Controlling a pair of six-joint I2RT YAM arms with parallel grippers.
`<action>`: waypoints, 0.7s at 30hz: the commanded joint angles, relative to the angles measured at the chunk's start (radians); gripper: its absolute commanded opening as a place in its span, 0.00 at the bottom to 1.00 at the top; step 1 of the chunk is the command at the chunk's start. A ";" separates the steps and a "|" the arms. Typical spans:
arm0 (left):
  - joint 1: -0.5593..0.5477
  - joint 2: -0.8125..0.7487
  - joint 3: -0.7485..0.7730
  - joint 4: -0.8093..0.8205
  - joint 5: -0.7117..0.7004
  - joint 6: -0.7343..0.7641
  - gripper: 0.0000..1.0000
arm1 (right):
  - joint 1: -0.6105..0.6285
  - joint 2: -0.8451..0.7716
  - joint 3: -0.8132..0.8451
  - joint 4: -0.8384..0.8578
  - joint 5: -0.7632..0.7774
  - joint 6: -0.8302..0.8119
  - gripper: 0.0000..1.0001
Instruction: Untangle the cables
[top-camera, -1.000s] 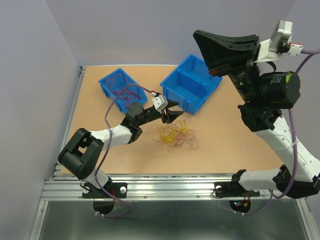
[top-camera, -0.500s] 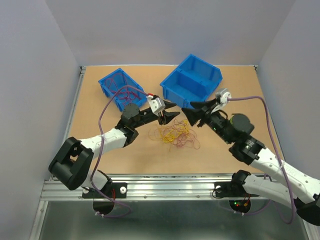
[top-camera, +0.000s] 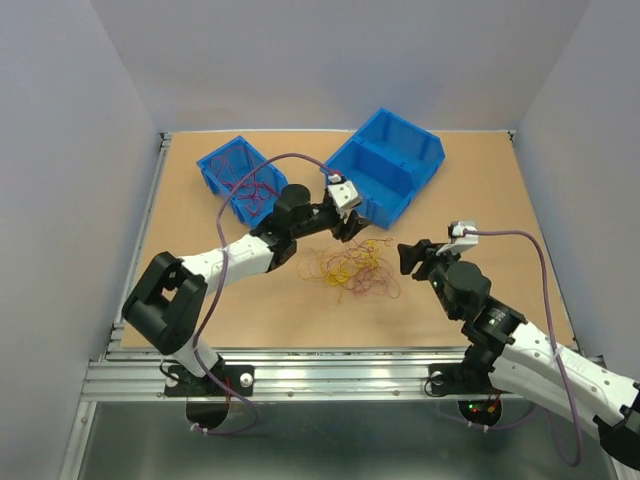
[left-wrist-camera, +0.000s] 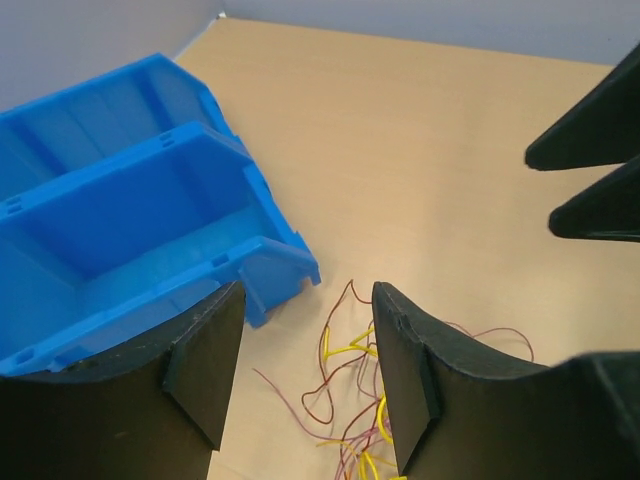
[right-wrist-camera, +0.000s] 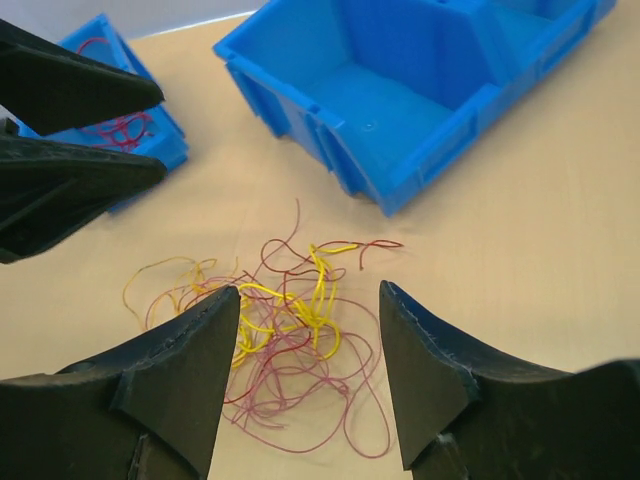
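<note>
My left gripper (left-wrist-camera: 308, 300) has its black fingers spread apart, gripping nothing. The loose tangle of thin red, orange and yellow cables (top-camera: 352, 270) lies on the tan wooden table (top-camera: 500, 200) just ahead of and below its fingertips. The large blue plastic two-compartment bin (top-camera: 385, 165) sits close by its left finger. My right gripper (right-wrist-camera: 310, 295) is also spread wide and empty, the tangle lying just in front of it. A smaller blue plastic bin (top-camera: 238, 170) holding red wires sits beside my left forearm.
</note>
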 joint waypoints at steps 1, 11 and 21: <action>-0.043 0.091 0.120 -0.150 -0.057 0.022 0.64 | 0.005 -0.043 -0.028 -0.049 0.144 0.083 0.63; -0.089 0.269 0.352 -0.581 -0.074 0.007 0.57 | 0.005 -0.223 -0.085 -0.087 0.165 0.090 0.62; -0.091 0.271 0.401 -0.729 -0.025 0.047 0.47 | 0.006 -0.203 -0.082 -0.087 0.164 0.087 0.61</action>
